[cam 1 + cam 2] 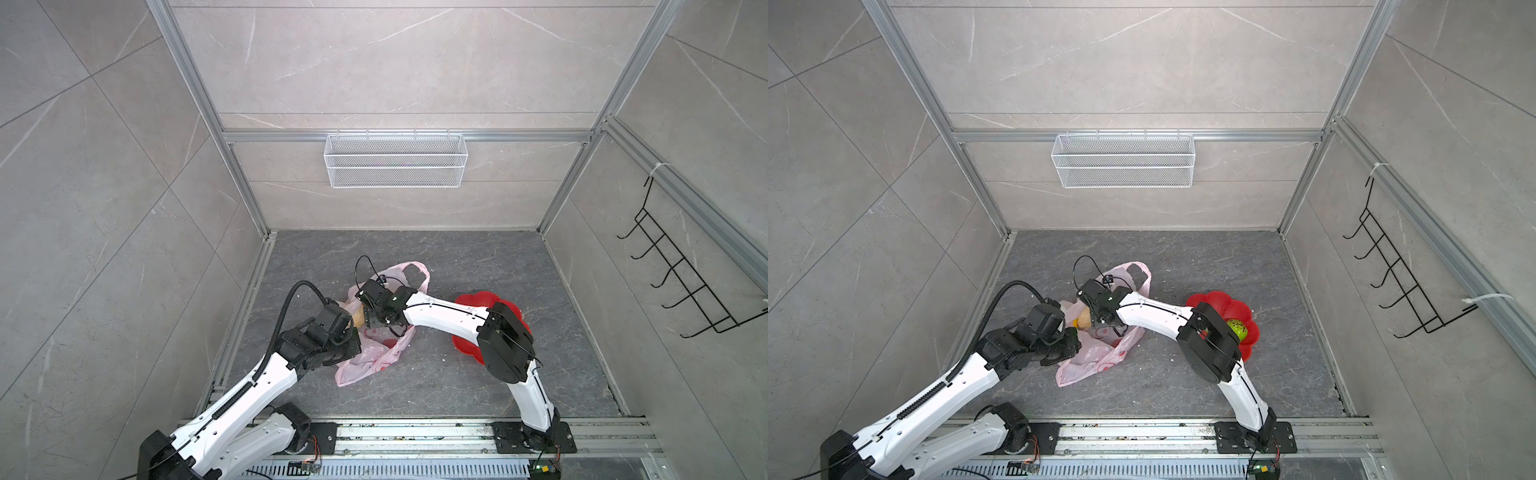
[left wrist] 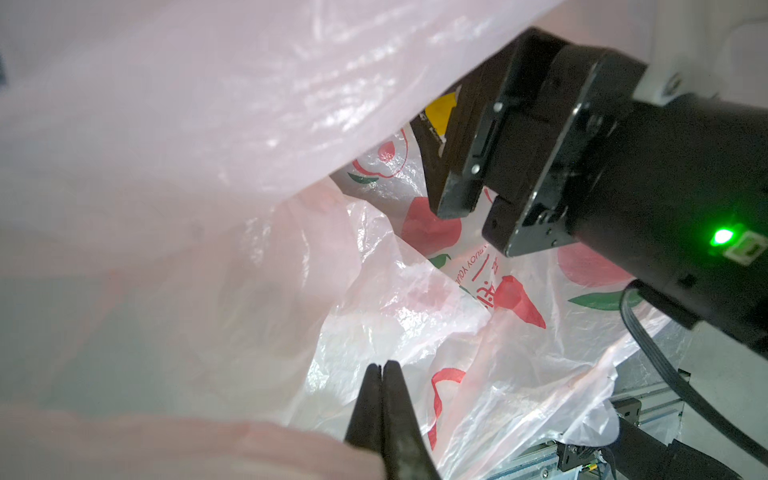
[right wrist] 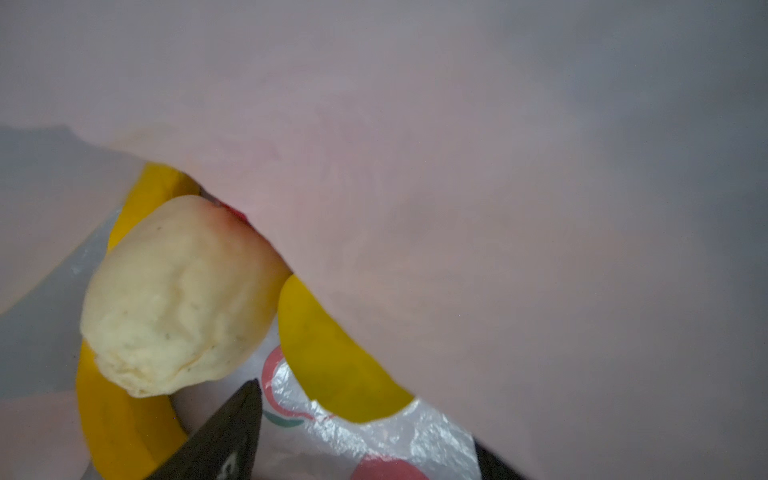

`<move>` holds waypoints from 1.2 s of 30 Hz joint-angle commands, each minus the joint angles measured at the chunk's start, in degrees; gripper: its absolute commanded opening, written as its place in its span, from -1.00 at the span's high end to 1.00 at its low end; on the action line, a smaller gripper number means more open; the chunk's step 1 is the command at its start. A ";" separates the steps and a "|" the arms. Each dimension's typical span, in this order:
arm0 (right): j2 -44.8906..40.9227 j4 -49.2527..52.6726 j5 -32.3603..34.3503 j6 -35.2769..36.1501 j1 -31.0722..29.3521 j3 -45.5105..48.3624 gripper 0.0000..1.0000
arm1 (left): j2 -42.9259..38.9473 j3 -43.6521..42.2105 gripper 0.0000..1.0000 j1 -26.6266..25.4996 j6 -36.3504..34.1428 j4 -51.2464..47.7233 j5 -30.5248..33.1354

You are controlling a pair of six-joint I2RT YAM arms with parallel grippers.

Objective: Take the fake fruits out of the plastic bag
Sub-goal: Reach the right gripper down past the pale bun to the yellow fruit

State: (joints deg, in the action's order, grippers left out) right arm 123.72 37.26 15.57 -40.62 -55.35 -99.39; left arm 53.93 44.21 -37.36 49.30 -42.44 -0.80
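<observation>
Room: box of pale grey marble-look tile walls in an alu frame. Bench is a dark grey veined slab w/ a few white specks. Slotted alu rail along the front edge carries both arm bases. Back wall: white wire basket hung on the cross-rail. R wall: black wire hook rack.

Plastic bag lies crumpled on the bench, left of centre, loop handles toward the back wall, red prints at the near end. Both arms meet over it.

L tool is pinched tight, tips together, low against the bag film. Can't tell if any film is nipped btw them. R tool is spread wide and poked into the bag mouth, gripping nothing. The upper film drapes across most of its cam view.

Inside the bag, just ahead of R tool: cream lumpy fruit sits against the yellow banana. A 2nd yellow piece is beside it, half under film. In both top views the cream fruit shows at the bag mouth, btw the two tools.

Red flower dish sits on the bench well right of the bag, partly under the R arm's elbow. A green fruit is in it.
</observation>
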 commanded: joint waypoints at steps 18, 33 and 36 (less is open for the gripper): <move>4.69 -2.74 0.94 -1.60 0.89 -2.49 -0.60 | -0.05 -0.71 1.00 -0.02 -0.24 -0.26 -2.70; 4.95 -7.28 2.53 -1.40 1.47 -0.69 -0.47 | 1.10 -0.55 1.00 -0.06 -0.17 -0.01 -2.87; 5.12 -7.62 2.33 -1.31 1.57 -0.30 -0.38 | 1.19 -0.61 1.00 0.00 -0.08 -0.01 -2.80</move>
State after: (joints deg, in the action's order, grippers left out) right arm 127.44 30.74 16.60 -41.41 -54.11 -100.42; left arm 54.81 43.46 -37.36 49.30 -42.33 -3.16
